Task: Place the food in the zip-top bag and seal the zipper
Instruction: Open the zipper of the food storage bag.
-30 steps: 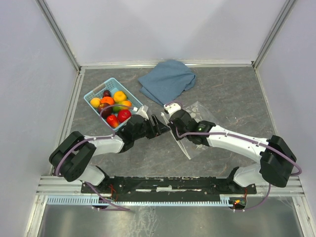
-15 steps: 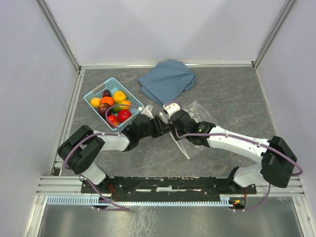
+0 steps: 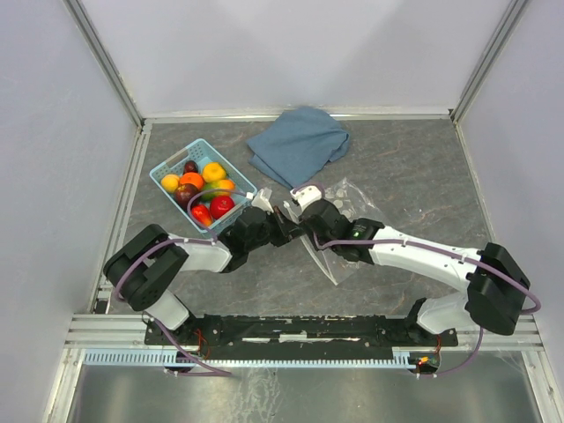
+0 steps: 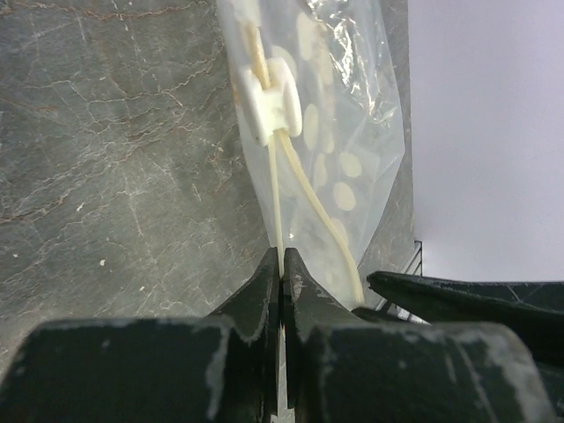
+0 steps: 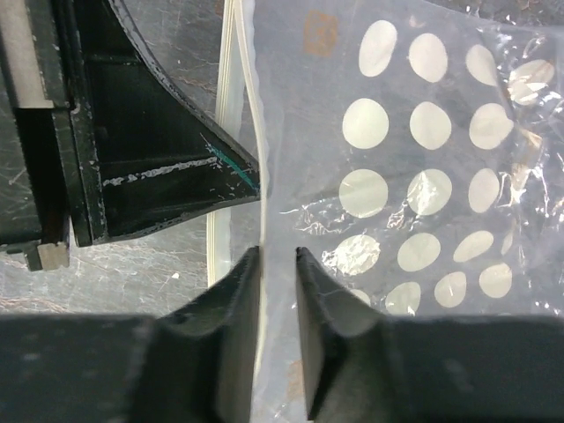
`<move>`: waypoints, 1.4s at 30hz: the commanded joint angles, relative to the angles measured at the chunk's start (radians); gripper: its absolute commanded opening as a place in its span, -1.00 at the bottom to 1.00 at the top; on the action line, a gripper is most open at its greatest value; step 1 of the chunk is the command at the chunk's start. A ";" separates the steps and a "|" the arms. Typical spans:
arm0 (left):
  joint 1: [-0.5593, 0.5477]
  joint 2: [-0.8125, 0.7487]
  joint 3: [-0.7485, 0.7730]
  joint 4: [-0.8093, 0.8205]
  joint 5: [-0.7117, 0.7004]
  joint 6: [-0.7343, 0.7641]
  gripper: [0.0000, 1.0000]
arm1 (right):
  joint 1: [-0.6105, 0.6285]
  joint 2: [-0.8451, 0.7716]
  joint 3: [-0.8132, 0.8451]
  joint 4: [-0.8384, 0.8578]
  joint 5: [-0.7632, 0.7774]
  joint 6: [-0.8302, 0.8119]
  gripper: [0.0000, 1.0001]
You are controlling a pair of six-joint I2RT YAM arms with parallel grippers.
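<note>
The zip-top bag, clear with white dots, lies on the table right of centre, one edge lifted. My left gripper is shut on the zipper, and the pale strip runs up out of its jaws to a white slider. My right gripper meets it from the other side. Its jaws stand a little apart with the bag's film between them, beside the zipper. The food, red, orange, yellow and dark fruits, fills the basket.
The light-blue basket stands at the left rear. A folded blue cloth lies behind the bag. The left gripper's black finger sits close against the right gripper. Grey walls enclose the table.
My left gripper moved right to the bag's edge and closed on the zipper strip. My right gripper, shut before, has parted its jaws slightly.
</note>
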 commanded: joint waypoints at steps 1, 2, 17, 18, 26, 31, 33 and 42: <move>-0.012 -0.050 -0.002 0.047 -0.036 -0.042 -0.95 | 0.031 0.015 0.000 0.017 0.104 -0.016 -0.28; -0.013 -0.051 -0.002 0.047 -0.037 -0.045 -0.95 | 0.039 0.020 -0.002 0.023 0.125 -0.015 -0.24; -0.037 -0.105 -0.004 -0.044 -0.065 -0.009 -0.95 | 0.086 0.025 -0.052 0.033 0.352 0.001 -0.54; -0.037 -0.106 -0.005 -0.059 -0.065 -0.004 -0.95 | 0.085 0.008 -0.051 0.023 0.369 -0.005 -0.64; -0.045 -0.151 0.007 -0.193 -0.092 0.084 -0.95 | 0.086 -0.125 -0.026 -0.056 0.481 -0.048 -0.97; -0.046 -0.206 0.040 -0.339 -0.147 0.162 -0.95 | 0.084 -0.179 -0.011 -0.080 0.601 -0.094 -0.97; -0.045 -0.224 0.069 -0.402 -0.173 0.194 -0.95 | 0.083 -0.191 -0.001 -0.079 0.670 -0.116 -0.97; -0.047 -0.303 0.165 -0.550 -0.232 0.270 -0.77 | 0.084 -0.160 0.068 -0.014 0.641 -0.256 -0.97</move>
